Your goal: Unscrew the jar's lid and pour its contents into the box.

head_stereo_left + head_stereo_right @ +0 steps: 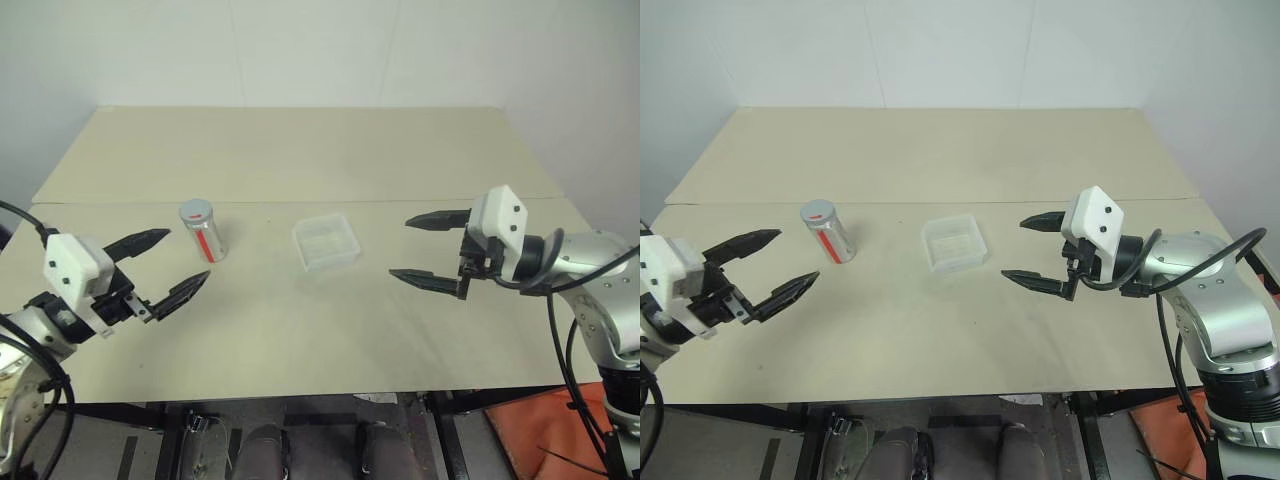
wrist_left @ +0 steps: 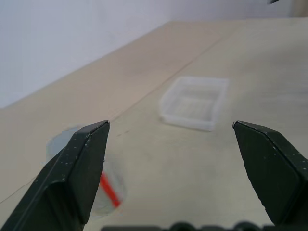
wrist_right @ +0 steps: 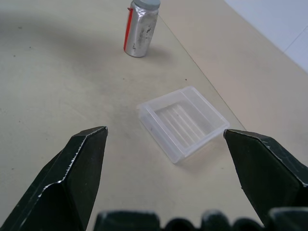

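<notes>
Beige table (image 1: 300,330), two boards butted together along a seam running side to side.

The jar (image 1: 203,231) stands upright on the near board, left of centre, red stripe facing the head camera. The lid (image 1: 196,211) sits on top of it, a red mark on its upper face. The contents cannot be made out through the jar's silvery wall.

The box (image 1: 326,241) lies flat on the table to the right of the jar, well apart from it, open side up. Ribbed floor inside; nothing can be made out in it.

Left gripper (image 1: 170,265) — held above the table at the left edge, pointing toward the middle. Fingers spread wide, nothing between them. Tips fall short of the jar, no contact. From the left wrist, the jar (image 2: 108,187) sits low behind one finger (image 2: 79,168), and the box (image 2: 195,102) lies farther out between the two.

Right gripper (image 1: 416,248) — held above the table on the right side, pointing left toward the box. Fingers spread wide, holding nothing, tips clear of the box's right edge. From the right wrist, the box (image 3: 183,122) lies between the two fingers, with the jar (image 3: 140,30) beyond it.

Neither gripper touches any object.
</notes>
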Robot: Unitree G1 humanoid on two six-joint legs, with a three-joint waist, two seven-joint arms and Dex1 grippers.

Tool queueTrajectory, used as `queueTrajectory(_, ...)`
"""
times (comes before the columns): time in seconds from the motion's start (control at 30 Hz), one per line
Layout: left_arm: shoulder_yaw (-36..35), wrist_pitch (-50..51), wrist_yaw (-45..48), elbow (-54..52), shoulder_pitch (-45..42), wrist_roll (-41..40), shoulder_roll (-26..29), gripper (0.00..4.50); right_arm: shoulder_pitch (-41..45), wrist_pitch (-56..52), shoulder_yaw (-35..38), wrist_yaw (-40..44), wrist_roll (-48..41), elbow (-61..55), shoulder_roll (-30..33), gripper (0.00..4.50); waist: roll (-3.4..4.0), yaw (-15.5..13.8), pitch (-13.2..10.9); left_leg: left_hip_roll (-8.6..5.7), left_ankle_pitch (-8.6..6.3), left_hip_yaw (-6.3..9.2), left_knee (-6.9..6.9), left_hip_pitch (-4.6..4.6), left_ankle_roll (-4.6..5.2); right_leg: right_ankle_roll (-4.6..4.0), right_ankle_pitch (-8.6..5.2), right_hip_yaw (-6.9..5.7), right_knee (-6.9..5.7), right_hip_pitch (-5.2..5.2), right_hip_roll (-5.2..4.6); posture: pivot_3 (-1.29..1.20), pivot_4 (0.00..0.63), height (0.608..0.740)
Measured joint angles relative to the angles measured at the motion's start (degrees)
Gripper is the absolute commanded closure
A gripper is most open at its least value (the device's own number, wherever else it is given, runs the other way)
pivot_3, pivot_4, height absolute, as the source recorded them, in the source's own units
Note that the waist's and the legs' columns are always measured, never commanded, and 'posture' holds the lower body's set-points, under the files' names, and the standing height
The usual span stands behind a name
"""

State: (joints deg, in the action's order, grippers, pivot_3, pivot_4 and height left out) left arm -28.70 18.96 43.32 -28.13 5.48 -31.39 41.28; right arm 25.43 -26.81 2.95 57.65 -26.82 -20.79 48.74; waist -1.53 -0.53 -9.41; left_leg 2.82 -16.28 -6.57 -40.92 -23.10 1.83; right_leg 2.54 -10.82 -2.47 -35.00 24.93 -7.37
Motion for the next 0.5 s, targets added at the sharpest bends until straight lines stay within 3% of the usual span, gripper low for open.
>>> queueTrajectory(0.23, 7.18, 2.83, -16.27, -3.6, 2.2, 9.65, -10.47, 0.04, 0.04, 0.5, -0.38, 1.14, 0.82, 0.71, 0.0, 0.0, -0.01, -0.1, 0.0, 0.0, -0.02, 0.06, -0.01, 0.02, 0.03, -0.02, 0.02, -0.05, -0.01, -0.06, 0.0, 0.0, 0.15, 0.74)
queueTrajectory(0.33, 10.31, 4.23, -25.98, -3.56, -0.93, 14.3, -17.84, 0.04, 0.27, 0.91, -0.67, 1.91, 1.01, 1.19, -0.01, 0.0, 0.0, -0.23, 0.01, -0.01, -0.05, 0.12, -0.01, 0.22, 0.1, -0.02, 0.03, -0.12, 0.07, -0.37, 0.0, 0.0, 0.15, 0.74)
queueTrajectory(0.5, 16.39, 4.96, -36.17, -2.08, -5.69, 21.49, -25.01, 0.04, 1.74, 2.78, -2.28, 3.81, 2.46, 2.72, 0.1, 0.0, -0.01, -0.15, 0.02, -0.02, -0.09, 0.13, 0.0, 0.37, 0.15, -0.02, 0.02, -0.11, 0.11, -0.54, 0.0, 0.0, 0.15, 0.74)
